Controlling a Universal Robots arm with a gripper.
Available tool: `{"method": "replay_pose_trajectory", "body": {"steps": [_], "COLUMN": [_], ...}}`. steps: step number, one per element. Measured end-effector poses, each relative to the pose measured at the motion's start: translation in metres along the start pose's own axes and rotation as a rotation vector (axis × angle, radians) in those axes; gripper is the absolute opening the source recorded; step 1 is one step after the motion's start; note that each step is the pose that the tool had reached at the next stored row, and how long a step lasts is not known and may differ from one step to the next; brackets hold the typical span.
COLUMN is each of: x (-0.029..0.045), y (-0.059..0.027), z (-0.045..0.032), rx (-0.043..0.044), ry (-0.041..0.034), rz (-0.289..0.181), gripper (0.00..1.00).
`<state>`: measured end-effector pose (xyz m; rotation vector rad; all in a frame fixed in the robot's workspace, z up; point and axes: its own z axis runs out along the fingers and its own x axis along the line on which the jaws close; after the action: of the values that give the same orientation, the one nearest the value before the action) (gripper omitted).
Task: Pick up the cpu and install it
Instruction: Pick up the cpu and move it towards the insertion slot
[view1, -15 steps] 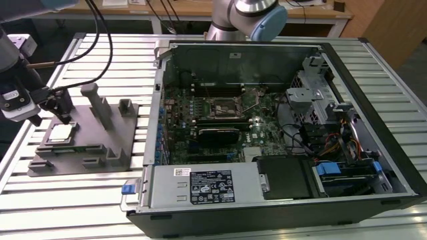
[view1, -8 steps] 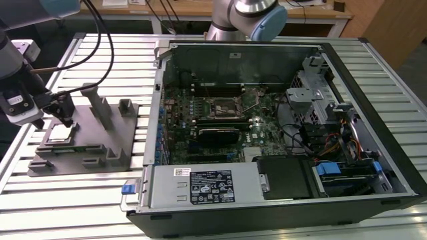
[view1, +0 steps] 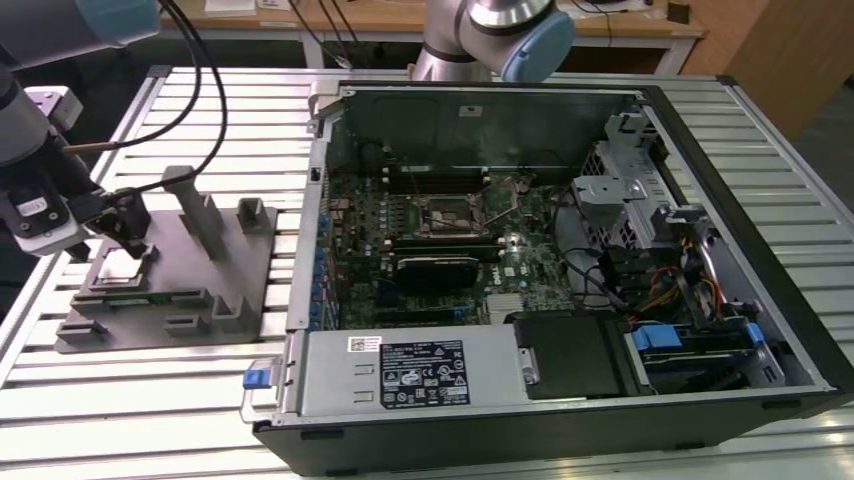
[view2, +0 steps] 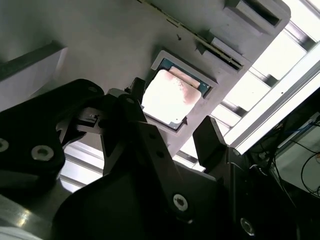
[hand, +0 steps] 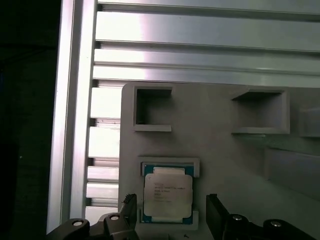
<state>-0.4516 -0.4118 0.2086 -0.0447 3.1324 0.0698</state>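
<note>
The cpu (hand: 167, 197) lay flat in a recess of the grey fixture (hand: 225, 165). The claw (hand: 170, 207) hung open over it, with a finger on either side clear of its edges. The fixture's posts (view1: 200, 215) rose close by, and an open computer case (view1: 534, 250) stood beside the fixture on the surface (view1: 174, 400).

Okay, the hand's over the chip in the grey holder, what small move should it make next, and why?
Probably lower the hand straight down. Its fingers are open, one on each side of the chip, which lies flat in its pocket in the grey holder, not yet gripped.
</note>
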Motion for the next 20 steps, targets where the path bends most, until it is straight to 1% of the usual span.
{"method": "replay_pose_trajectory", "body": {"steps": [4,14,20], "x": [0.0007,0.0026,0.0026], "y": [0.0001,0.0008,0.001], "z": [0.0067,0.0173,0.0218], "rx": [-0.0001,0.0001,0.0001], "ry": [-0.0002,-0.0007,-0.0009], "rz": [0.002,0.014,0.02], "gripper": [0.66,0.66,0.66]}}
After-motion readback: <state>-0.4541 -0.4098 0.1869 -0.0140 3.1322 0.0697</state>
